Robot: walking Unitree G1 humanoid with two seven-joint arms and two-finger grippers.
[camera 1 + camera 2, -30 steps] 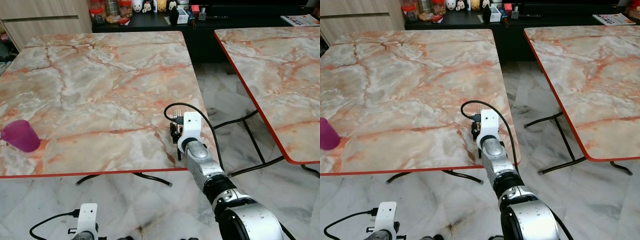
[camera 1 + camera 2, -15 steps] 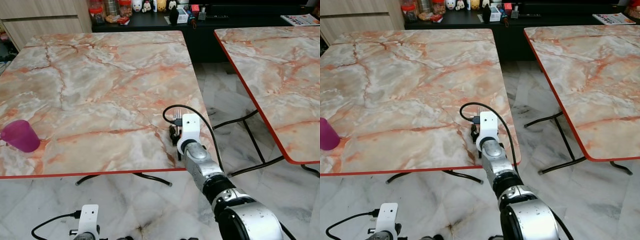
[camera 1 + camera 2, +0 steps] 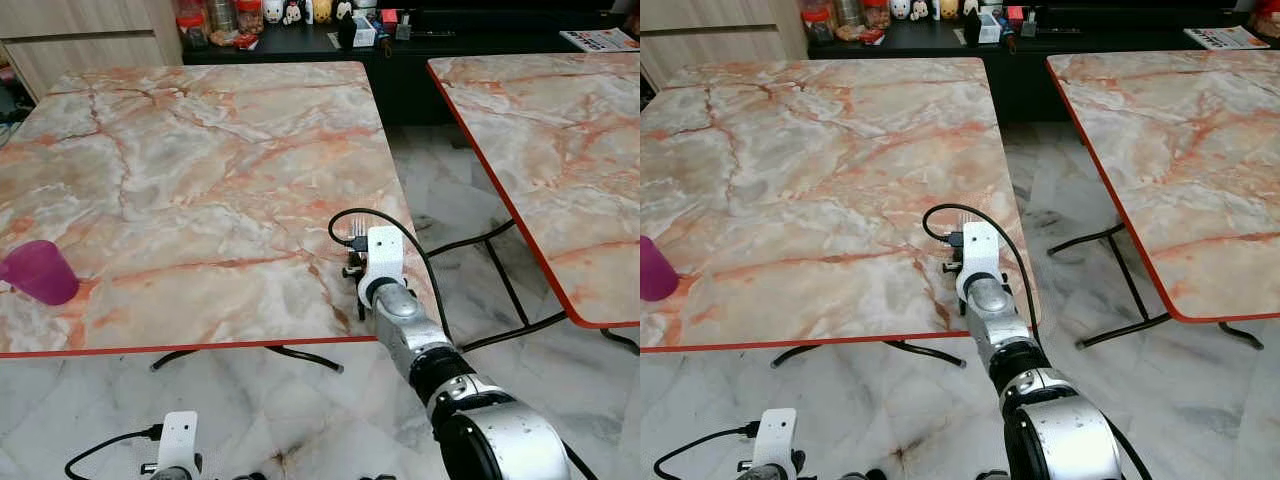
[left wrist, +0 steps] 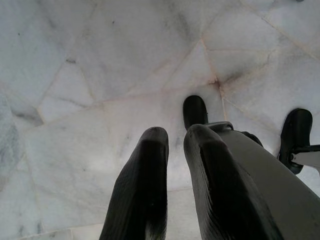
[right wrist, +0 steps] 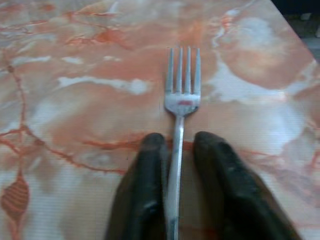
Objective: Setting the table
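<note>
A silver fork [image 5: 182, 100] lies flat on the marble table [image 3: 200, 150] near its front right corner, tines pointing away from me. My right gripper [image 5: 175, 142] rests low over the handle, its black fingers [image 5: 147, 175] slightly parted on either side; one finger touches the handle and a gap shows at the other. From the head, the fork tines [image 3: 355, 238] peek out just beyond the white wrist. A pink cup [image 3: 38, 271] stands at the table's front left edge. My left gripper [image 4: 175, 137] hangs over the floor, fingers nearly together and holding nothing.
A second marble table [image 3: 560, 120] stands to the right across a floor gap with black table legs [image 3: 500, 270]. A dark cabinet [image 3: 300, 45] with jars runs along the back. The red table edge [image 3: 180, 347] is close below the right wrist.
The right wrist has shifted a little toward the table's corner and lower. The fork stays in the same spot on the table. The pink cup has not moved.
</note>
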